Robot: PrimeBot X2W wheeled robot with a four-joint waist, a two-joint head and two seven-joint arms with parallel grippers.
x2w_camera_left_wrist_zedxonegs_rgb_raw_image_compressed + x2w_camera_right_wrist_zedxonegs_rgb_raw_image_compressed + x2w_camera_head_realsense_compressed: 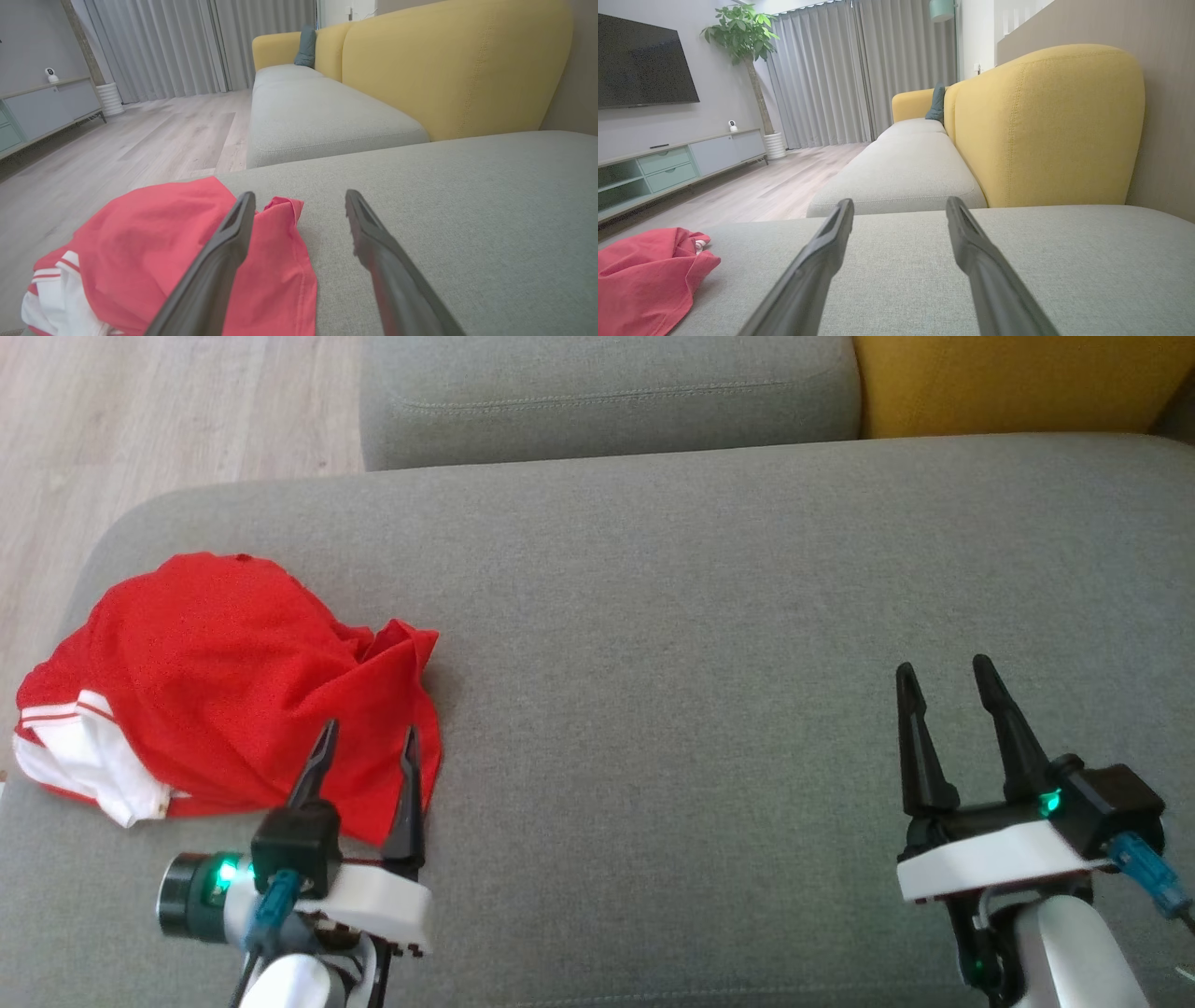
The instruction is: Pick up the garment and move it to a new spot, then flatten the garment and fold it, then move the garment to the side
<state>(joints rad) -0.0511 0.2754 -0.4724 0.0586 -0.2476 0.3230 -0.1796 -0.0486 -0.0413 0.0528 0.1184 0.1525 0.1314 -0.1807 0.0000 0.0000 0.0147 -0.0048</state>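
The garment [224, 681] is a crumpled red piece with white striped trim, lying in a heap at the left end of the grey sofa cushion [700, 644]. My left gripper [369, 737] hovers open at the heap's near right edge, nothing between its fingers. In the left wrist view the garment [140, 247] lies under and left of the left finger [224, 261]. My right gripper [943, 672] stands open over bare cushion at the right, far from the cloth. In the right wrist view the garment [644, 280] sits at the lower left.
A second grey seat cushion [607, 392] lies beyond, with a yellow backrest [1018, 383] at the far right. Wooden floor [168, 411] drops off past the cushion's left edge. A TV stand [668, 163] and potted plant [747, 37] stand across the room.
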